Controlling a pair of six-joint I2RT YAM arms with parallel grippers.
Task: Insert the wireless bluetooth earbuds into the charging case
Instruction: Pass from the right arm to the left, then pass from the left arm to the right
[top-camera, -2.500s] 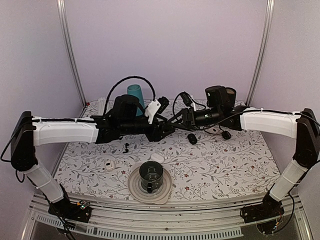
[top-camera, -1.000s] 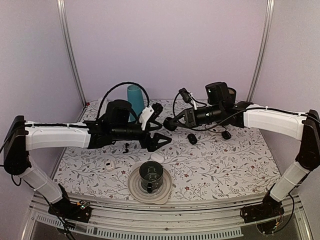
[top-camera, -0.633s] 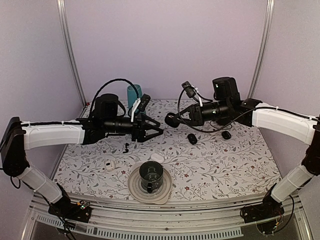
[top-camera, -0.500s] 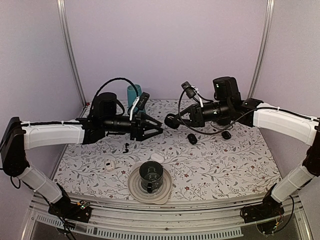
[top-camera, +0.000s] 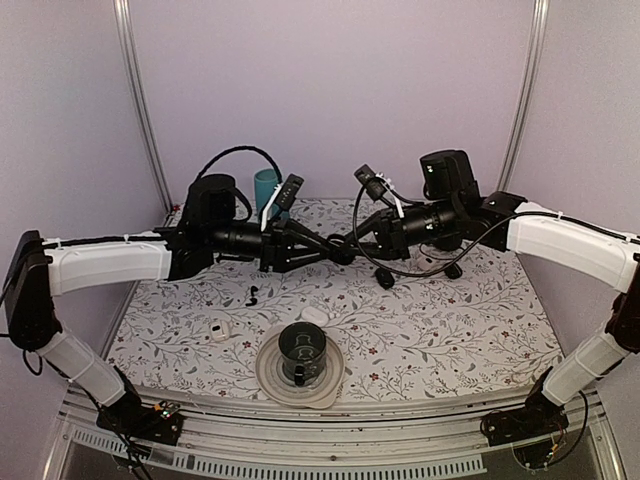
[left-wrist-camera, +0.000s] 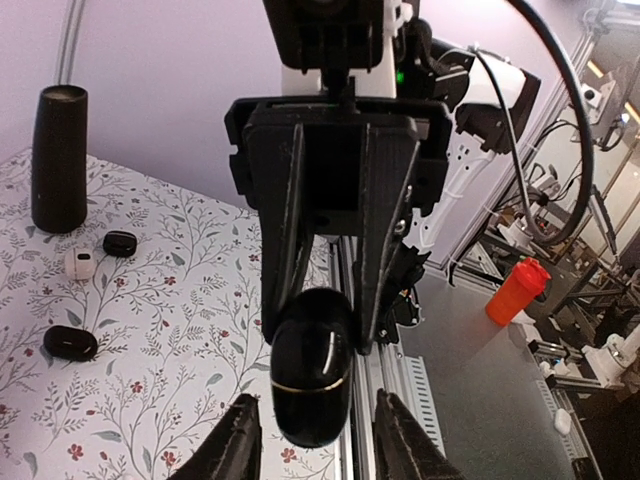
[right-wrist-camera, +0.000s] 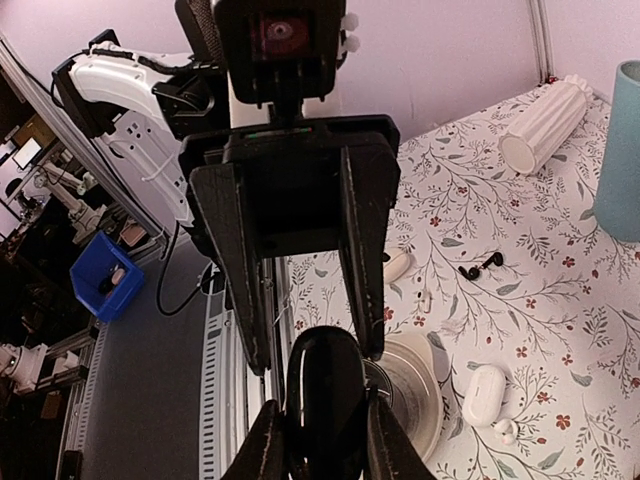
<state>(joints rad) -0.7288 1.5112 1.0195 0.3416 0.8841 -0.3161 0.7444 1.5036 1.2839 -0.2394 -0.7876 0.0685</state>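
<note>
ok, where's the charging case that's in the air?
Top view, mid-air above table centre: the charging case is clamped in the right gripper, with the left gripper flanking it.

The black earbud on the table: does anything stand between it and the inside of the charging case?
Yes. The charging case looks closed, its lid seam shut, held in the air by the right gripper. Nothing visible covers the earbud.

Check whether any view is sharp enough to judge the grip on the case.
Left wrist: case sharp, thin gold seam visible, near fingertips blurred. Right wrist: case dark and glossy, edges soft, left background dim. Top external: evenly lit, no glare, case too small to read.
</note>
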